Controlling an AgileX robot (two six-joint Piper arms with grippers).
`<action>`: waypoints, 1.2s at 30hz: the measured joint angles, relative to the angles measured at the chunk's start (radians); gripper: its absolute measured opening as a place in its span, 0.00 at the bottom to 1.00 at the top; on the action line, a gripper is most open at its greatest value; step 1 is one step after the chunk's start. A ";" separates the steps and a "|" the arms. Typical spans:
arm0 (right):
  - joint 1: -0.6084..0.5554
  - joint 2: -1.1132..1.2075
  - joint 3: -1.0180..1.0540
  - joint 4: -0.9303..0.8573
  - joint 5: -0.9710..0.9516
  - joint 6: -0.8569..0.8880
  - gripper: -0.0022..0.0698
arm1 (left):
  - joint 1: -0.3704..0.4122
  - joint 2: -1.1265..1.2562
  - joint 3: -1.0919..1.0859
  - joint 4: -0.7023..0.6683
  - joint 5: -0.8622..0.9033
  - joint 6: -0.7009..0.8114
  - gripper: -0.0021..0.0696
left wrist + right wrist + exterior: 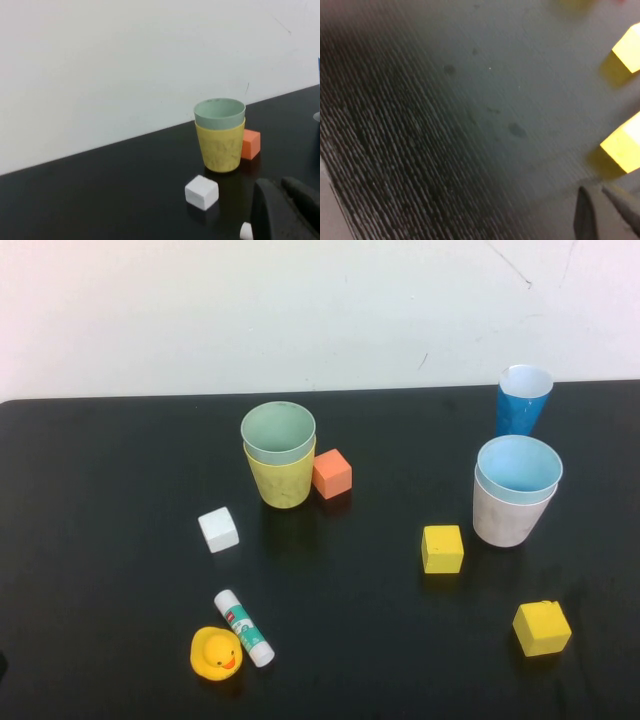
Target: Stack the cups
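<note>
A pale green cup [278, 430] sits nested inside a yellow cup [283, 480] at the table's middle left. A light blue cup [518, 465] sits nested inside a pale pink cup [510, 522] at the right. No arm shows in the high view. In the left wrist view my left gripper [282, 200] is shut and empty, high over the table, short of the green cup [219, 112] in the yellow cup [221, 147]. In the right wrist view my right gripper [595, 200] hangs high over the table; no cup shows there.
A narrow blue cup [522, 405] stands at the back right. An orange cube [332, 474] touches the yellow cup. A white cube [218, 530], two yellow cubes [442, 549] [541, 628], a glue stick [243, 627] and a rubber duck [215, 653] lie nearer the front.
</note>
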 joint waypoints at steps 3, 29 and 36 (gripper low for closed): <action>0.000 0.000 0.000 0.002 0.000 0.000 0.03 | 0.015 0.000 0.020 0.000 -0.002 0.000 0.03; 0.000 0.000 0.000 0.006 0.014 0.000 0.03 | 0.328 -0.053 0.235 -0.088 0.081 -0.050 0.03; 0.000 0.000 0.000 0.006 0.016 0.000 0.03 | 0.328 -0.053 0.235 -0.088 0.081 0.038 0.03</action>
